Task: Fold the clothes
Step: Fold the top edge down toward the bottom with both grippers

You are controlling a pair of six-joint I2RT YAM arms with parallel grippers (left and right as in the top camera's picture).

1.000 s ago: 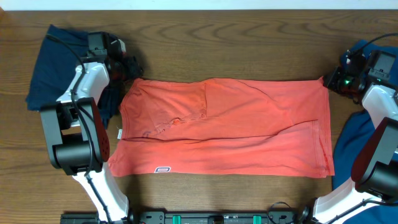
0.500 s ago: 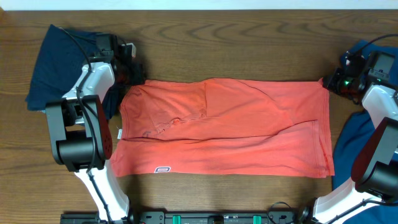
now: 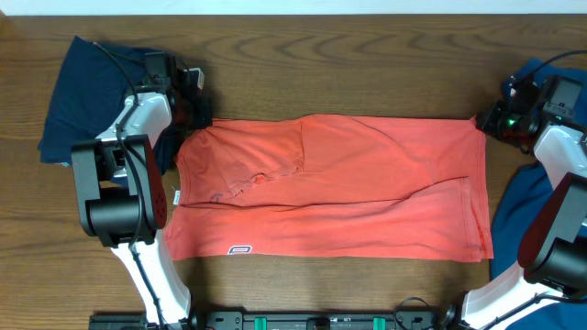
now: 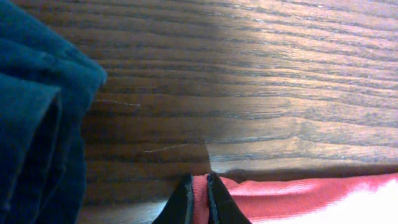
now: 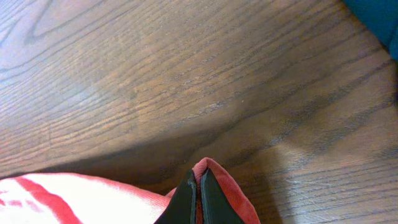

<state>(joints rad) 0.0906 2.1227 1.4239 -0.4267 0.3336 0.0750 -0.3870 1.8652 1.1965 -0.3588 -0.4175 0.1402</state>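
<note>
Overhead: wood-grain table point(image 3: 367, 55), red shirt point(image 3: 348, 202) flat, navy clothes point(image 3: 83, 92) both sides.

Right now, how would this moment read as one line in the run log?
left hand: shut on red shirt, far left corner | right hand: shut on red shirt, far right corner | shirt: lies spread out

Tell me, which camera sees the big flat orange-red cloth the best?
The overhead view: the whole flat orange-red cloth lies spread on the wooden table. The left wrist view shows only a corner pinched in the left gripper; the right wrist view only a corner pinched in the right gripper.
</note>
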